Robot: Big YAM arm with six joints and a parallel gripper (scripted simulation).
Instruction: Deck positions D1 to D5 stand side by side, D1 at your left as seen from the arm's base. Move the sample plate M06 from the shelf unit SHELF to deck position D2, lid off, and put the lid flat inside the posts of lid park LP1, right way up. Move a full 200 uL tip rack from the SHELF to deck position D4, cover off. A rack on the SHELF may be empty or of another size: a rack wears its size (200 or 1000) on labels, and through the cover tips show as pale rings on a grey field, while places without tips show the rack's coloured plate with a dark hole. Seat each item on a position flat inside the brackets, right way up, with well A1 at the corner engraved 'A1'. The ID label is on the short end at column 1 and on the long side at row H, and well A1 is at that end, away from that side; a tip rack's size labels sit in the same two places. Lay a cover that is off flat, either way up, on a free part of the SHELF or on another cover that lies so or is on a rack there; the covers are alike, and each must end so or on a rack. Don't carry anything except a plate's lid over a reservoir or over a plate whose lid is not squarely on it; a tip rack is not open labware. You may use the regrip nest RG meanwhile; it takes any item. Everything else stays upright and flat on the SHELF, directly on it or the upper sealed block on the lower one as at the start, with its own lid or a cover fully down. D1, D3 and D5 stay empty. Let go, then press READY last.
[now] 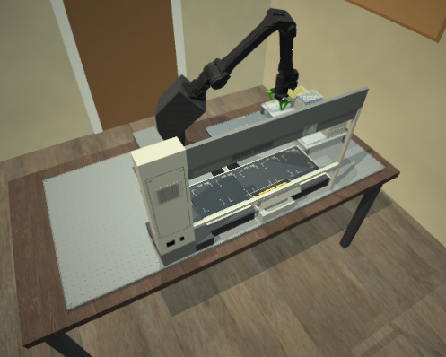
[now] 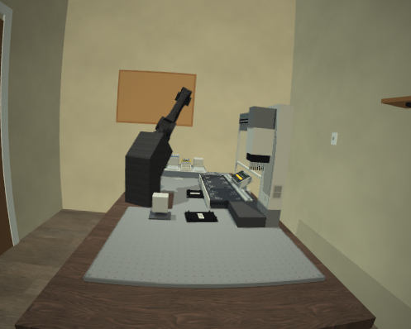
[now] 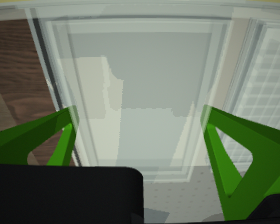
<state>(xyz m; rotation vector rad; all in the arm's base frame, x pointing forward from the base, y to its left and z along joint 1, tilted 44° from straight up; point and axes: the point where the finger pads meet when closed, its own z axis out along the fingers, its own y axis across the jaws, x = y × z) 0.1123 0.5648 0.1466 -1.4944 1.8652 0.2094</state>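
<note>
My gripper (image 1: pixel 278 105) (image 3: pixel 139 112) is open at the shelf unit. Its green fingertips stand on either side of a clear cover (image 3: pixel 163 70), which lies flat between them; any gap to its edges is too small to tell. In the wrist view a clear-covered gridded item (image 3: pixel 274 75) stands right of it. In the top view, a blue-rimmed rack (image 1: pixel 310 97) and a yellow one (image 1: pixel 298 92) show behind the gripper. No labels are readable. The deck (image 1: pixel 218 200) (image 2: pixel 223 191) shows brackets and no labware. M06 cannot be identified.
A grey upright panel (image 1: pixel 276 127) runs between the cameras' side and the shelf. Two black holders (image 2: pixel 201 216) (image 2: pixel 194 193) lie beside the deck, and a white block (image 2: pixel 160 202) stands near the arm base. A tilted panel with a yellow strip (image 2: pixel 239 177) stands across the deck.
</note>
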